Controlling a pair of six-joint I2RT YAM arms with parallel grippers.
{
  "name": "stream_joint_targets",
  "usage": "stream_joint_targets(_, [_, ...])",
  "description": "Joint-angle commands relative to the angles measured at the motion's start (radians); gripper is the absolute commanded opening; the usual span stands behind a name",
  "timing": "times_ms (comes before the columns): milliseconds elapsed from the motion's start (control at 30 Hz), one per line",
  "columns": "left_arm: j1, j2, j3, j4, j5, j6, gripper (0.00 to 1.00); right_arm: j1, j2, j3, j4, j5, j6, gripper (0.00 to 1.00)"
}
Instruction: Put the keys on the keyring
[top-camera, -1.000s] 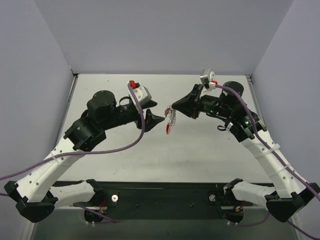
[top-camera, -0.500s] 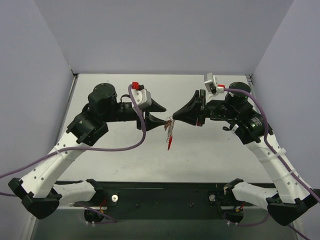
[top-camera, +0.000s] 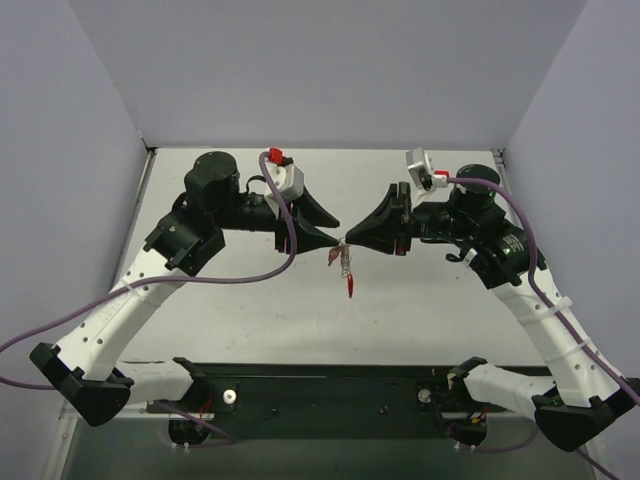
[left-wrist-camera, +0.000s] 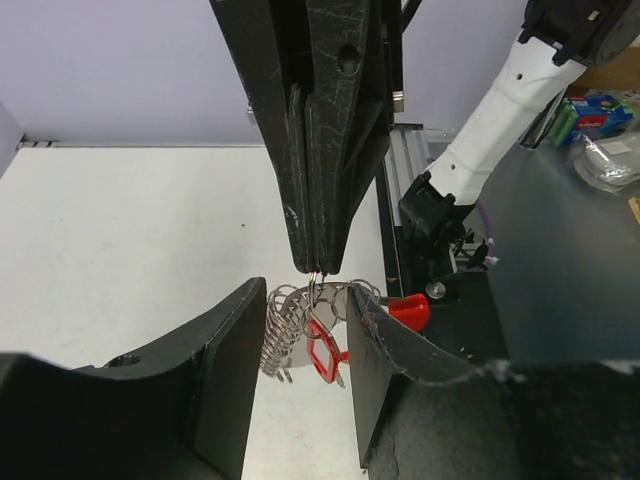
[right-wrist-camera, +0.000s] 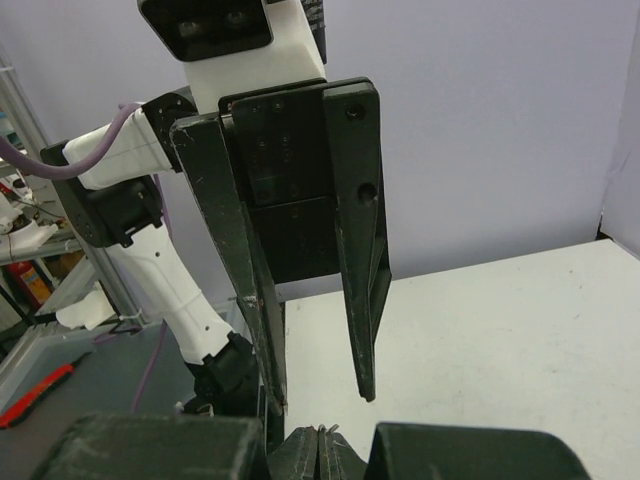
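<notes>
Now that the left pincer (left-wrist-camera: 305, 292) has narrowed the gap it kept a second ago, I have its two fingers spread on either side of the keyring (left-wrist-camera: 283, 335), touching nothing that I can see. Between those fingers, in my left wrist view, hangs the coil of silver wire. With it is a red oblong piece that I take for the key (left-wrist-camera: 322, 355) with its tag; whether it is already threaded on I cannot tell. Just beyond the fingertips the right pincer (left-wrist-camera: 317, 250) comes straight at me, squeezed tight on the ring's wire, so the bunch dangles from its tips. That sets up the handover: I judge the left must next pinch the ring or the key without knocking it loose. The right wrist view shows none of the bunch, only its own closed tips and the left's fingers gaping opposite. The overhead view shows the red piece hanging lower under both tips than before, over the table (top-camera: 420, 300).
</notes>
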Motion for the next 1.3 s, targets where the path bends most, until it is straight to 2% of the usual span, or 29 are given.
stream_joint_targets(0, [0.011,0.003,0.041,0.079,0.084,-0.037,0.47,-0.004,-0.028,0.037,0.057,-0.034,-0.013,0.0])
stream_joint_targets(167, [0.012,0.032,0.057,0.042,0.093,-0.025,0.43,-0.002,-0.029,0.042,0.057,-0.034,-0.011,0.0])
stream_joint_targets(400, [0.012,0.075,0.087,0.025,0.089,-0.027,0.42,-0.002,-0.029,0.043,0.057,-0.028,-0.013,0.0])
stream_joint_targets(600, [0.014,0.093,0.107,-0.011,0.082,-0.004,0.34,-0.004,-0.032,0.042,0.056,-0.006,-0.018,0.0])
stream_joint_targets(867, [0.014,0.096,0.095,-0.004,0.118,-0.004,0.34,-0.004,-0.035,0.037,0.052,0.014,-0.024,0.0])
stream_joint_targets(900, [0.014,0.1,0.093,-0.004,0.121,-0.004,0.32,-0.004,-0.035,0.037,0.052,0.017,-0.024,0.0])
stream_joint_targets(1000, [0.014,0.103,0.092,0.001,0.124,-0.01,0.15,-0.006,-0.035,0.039,0.054,0.017,-0.025,0.0])
stream_joint_targets(1067, [0.014,0.101,0.092,0.008,0.121,-0.016,0.0,-0.006,-0.035,0.037,0.052,0.021,-0.025,0.0])
stream_joint_targets(1267, [0.014,0.087,0.069,0.057,0.096,-0.048,0.0,-0.004,-0.048,0.029,0.057,0.067,-0.024,0.02])
